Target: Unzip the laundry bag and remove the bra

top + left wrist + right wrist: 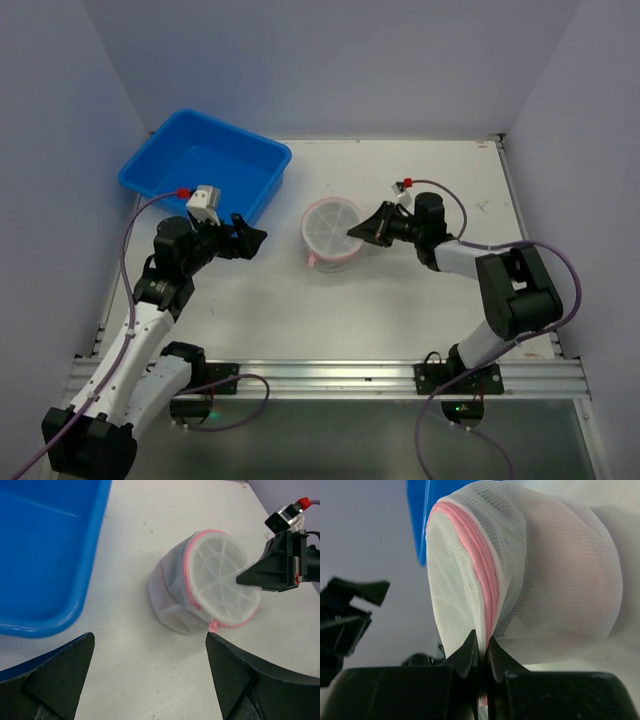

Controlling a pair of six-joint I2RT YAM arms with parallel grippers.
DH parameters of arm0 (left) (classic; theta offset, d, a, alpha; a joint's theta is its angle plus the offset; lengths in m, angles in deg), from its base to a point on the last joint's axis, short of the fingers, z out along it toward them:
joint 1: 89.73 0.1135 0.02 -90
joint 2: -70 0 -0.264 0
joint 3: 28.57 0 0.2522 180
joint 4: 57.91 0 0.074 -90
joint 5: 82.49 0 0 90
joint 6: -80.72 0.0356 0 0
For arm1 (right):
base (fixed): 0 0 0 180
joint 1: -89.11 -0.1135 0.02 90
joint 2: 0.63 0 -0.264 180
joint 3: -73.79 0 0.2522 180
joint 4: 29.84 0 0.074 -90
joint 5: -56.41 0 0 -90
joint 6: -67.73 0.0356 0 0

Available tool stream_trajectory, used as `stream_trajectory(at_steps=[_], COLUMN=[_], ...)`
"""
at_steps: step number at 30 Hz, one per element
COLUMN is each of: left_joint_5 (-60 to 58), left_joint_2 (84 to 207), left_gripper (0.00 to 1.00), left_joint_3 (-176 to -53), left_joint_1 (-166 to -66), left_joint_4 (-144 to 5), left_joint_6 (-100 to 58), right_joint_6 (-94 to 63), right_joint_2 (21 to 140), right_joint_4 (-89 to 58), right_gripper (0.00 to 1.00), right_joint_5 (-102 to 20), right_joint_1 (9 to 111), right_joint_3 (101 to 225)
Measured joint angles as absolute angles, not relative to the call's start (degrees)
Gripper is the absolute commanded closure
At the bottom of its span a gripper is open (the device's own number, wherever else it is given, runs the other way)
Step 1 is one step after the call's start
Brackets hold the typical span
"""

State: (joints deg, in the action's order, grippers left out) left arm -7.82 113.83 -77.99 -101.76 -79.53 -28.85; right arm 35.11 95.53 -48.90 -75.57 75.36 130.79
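Mesh of the laundry bag (pixel 330 232) sits on the white counter (pixel 400 310) near its middle, between the two arms and just right of the blue tub (pixel 215 170). The bag is round, so we find no true long axis. What it has is a short axis through its two domes, and that axis leans. From the left wrist the bag (pixel 200 585) looks like a squat drum with one dome down on the counter. The other, ribbed face is tipped up and turned toward the right arm. The pink zip (pixel 480 555) rings the bag between the domes. From the right wrist it runs as a curved band from the fingertips up and away toward the tub. A pale pink mass that we take for the bra (pixel 570 580) shows faintly through the mesh of one dome, and its outline is unclear. A small pink tab (pixel 214 626) hangs from the rim on the near side. The right gripper (pixel 352 232) meets the bag at its right edge, with its fingers (pixel 470 652) pressed together on the pink zip band. The left gripper (pixel 250 232) hangs near the bag on its left side without touching it. Its fingers (pixel 70 665) are spread wide with nothing between them, and the tub's blue wall (pixel 45 555) lies just beyond.
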Motion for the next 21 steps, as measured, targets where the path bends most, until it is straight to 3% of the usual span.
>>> stream_trajectory(at_steps=[9, 21], left_joint_5=[-16.46, -19.28], left_joint_2=[117.68, 121.37], left_gripper=[0.01, 0.10], left_joint_3=[-72.67, -61.68], left_joint_1=[-108.63, -116.17], left_joint_4=[-74.39, -58.68], left_joint_6=[-39.48, -53.90], right_joint_6=[27.09, 25.63], right_joint_2=[79.90, 78.52], right_joint_4=[-44.33, -44.33], right_gripper=[1.00, 1.00], right_joint_5=[-79.37, -79.42], right_joint_1=[66.72, 65.37], right_joint_3=[120.39, 116.81])
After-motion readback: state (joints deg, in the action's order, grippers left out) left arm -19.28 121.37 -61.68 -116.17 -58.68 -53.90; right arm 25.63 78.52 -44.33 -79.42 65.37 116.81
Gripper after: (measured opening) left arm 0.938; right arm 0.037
